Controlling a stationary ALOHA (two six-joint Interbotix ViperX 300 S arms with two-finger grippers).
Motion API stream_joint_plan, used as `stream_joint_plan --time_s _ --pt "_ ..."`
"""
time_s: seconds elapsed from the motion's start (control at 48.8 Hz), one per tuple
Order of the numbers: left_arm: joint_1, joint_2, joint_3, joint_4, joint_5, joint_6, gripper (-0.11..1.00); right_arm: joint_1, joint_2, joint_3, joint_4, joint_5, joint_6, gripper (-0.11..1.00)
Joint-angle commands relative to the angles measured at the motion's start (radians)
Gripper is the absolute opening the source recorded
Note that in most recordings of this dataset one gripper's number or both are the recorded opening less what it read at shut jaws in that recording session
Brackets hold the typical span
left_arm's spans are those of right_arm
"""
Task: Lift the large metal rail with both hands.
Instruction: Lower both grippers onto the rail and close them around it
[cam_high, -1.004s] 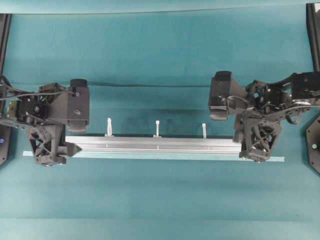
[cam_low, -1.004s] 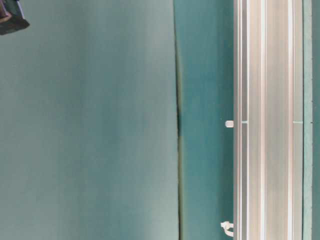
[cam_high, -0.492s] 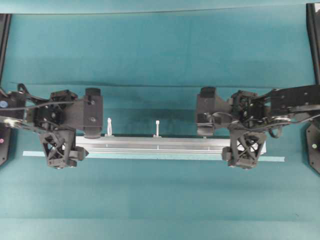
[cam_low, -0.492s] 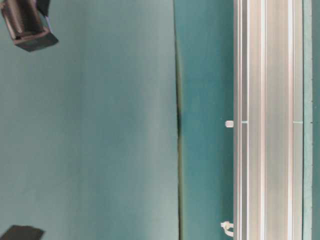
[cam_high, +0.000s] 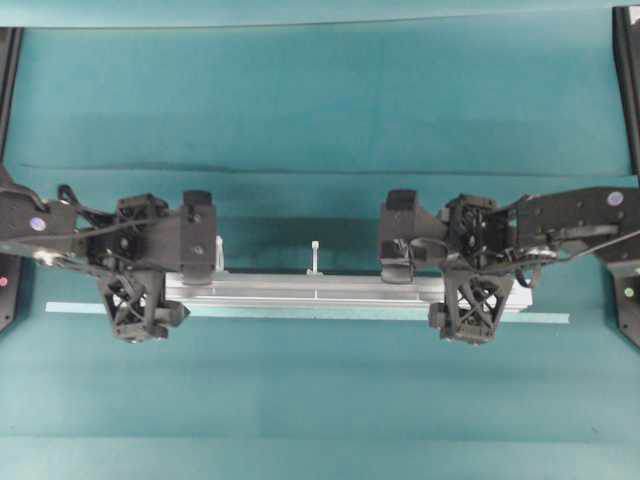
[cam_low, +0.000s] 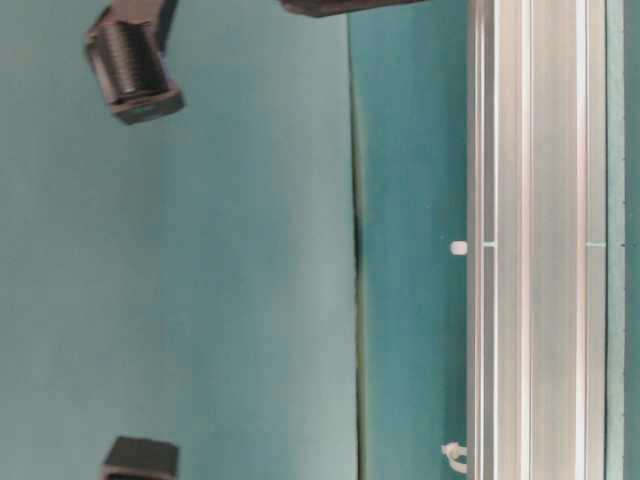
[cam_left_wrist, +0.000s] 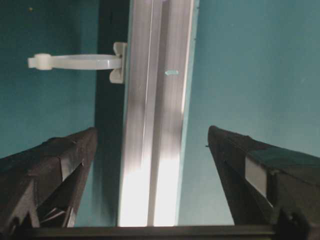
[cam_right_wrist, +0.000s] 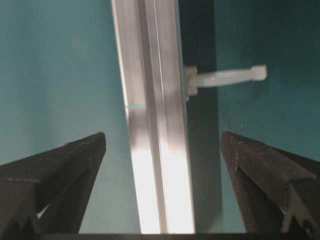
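The large metal rail (cam_high: 310, 290) lies flat on the teal table, a long silver bar with white zip ties (cam_high: 314, 255) sticking out of its far side. My left gripper (cam_high: 165, 290) straddles its left part, open. In the left wrist view the rail (cam_left_wrist: 155, 150) runs between the fingers (cam_left_wrist: 65, 160), with teal gaps on both sides and a zip tie (cam_left_wrist: 75, 61) just ahead. My right gripper (cam_high: 450, 292) straddles the right part, also open. The rail (cam_right_wrist: 155, 125) passes between its spread fingers (cam_right_wrist: 260, 170) without touching them.
A thin pale tape strip (cam_high: 545, 318) lies along the rail's near side and sticks out past both ends. A fold in the cloth (cam_high: 300, 168) crosses the table behind the arms. Arm bases (cam_high: 628, 290) sit at the left and right edges.
Both arms have slid inward from the rail's ends and come down over it. The rail has not moved.
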Motion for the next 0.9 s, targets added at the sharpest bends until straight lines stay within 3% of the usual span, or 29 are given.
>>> stream_joint_plan --time_s 0.0,0.369,0.881 --pt "0.011 0.021 0.000 0.002 -0.032 0.005 0.96 0.005 0.026 0.008 -0.002 -0.015 0.005 0.97" --pt "0.023 0.112 0.009 0.002 -0.117 0.009 0.96 0.005 0.104 0.031 -0.006 -0.114 0.003 0.97" --pt "0.020 0.138 0.011 0.002 -0.132 0.003 0.96 0.005 0.123 0.046 -0.023 -0.129 0.005 0.96"
